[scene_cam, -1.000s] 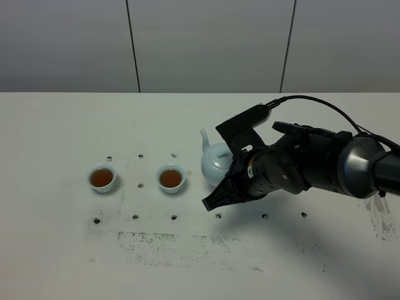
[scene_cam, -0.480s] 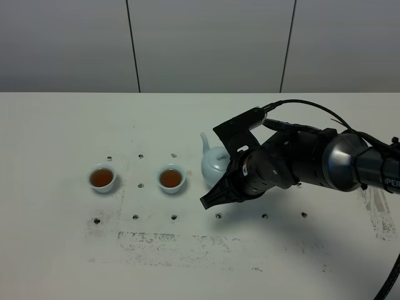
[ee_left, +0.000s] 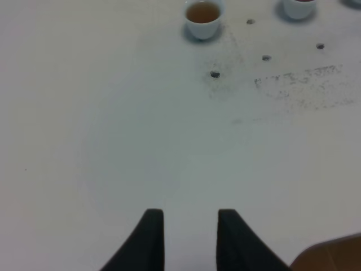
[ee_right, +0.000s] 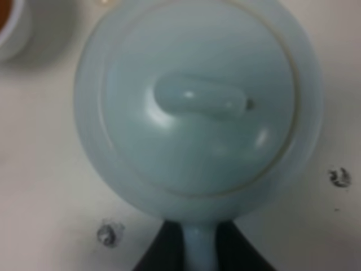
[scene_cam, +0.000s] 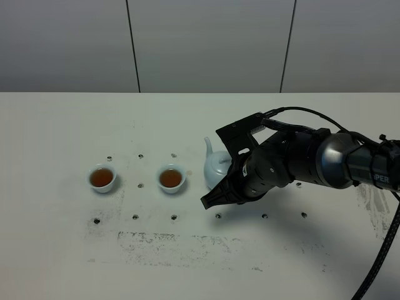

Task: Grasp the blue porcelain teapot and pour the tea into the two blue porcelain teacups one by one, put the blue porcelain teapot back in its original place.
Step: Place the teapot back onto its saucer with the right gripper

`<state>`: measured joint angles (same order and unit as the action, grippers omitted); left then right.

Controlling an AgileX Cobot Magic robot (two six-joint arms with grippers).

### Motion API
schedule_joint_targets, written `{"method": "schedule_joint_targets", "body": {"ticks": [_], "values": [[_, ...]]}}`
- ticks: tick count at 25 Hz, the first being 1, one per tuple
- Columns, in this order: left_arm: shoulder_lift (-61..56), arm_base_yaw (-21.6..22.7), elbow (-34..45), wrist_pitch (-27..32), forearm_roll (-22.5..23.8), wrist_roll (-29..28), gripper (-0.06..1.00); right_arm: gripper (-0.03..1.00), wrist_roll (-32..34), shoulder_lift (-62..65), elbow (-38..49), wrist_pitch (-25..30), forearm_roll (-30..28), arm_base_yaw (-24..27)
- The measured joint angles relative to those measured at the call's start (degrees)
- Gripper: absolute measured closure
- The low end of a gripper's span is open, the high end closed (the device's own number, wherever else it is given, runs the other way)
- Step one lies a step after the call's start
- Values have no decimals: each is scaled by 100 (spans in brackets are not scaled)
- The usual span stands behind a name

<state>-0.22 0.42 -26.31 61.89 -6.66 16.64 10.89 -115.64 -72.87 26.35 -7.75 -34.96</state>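
Observation:
The blue porcelain teapot [scene_cam: 217,166] is upright near the table's middle, spout [scene_cam: 208,147] pointing back and left. In the right wrist view its lid and knob [ee_right: 198,103] fill the frame. My right gripper [scene_cam: 236,170] is shut on the teapot's loop handle [ee_right: 199,250], one dark finger on each side. I cannot tell whether the pot touches the table. The two blue porcelain teacups [scene_cam: 103,178] [scene_cam: 170,179] stand to its left, both holding brown tea. My left gripper [ee_left: 190,237] is open and empty over bare table, far from the cups [ee_left: 203,12] [ee_left: 298,7].
The white table [scene_cam: 62,125] has dark screw holes and a scuffed grey patch [scene_cam: 181,240] in front of the cups. My right arm's black cable [scene_cam: 381,256] loops at the right edge. A brown wooden edge [ee_left: 333,257] shows in the left wrist view.
My right gripper has shifted the teapot slightly right and down, settling it more upright. The cups and the left gripper have not moved.

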Motion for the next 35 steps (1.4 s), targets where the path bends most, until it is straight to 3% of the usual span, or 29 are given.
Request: {"method": "schedule_joint_targets", "body": {"ticks": [35], "values": [[0, 0, 0, 0, 0, 0, 65, 89, 5, -219, -226, 6, 123, 36]]}}
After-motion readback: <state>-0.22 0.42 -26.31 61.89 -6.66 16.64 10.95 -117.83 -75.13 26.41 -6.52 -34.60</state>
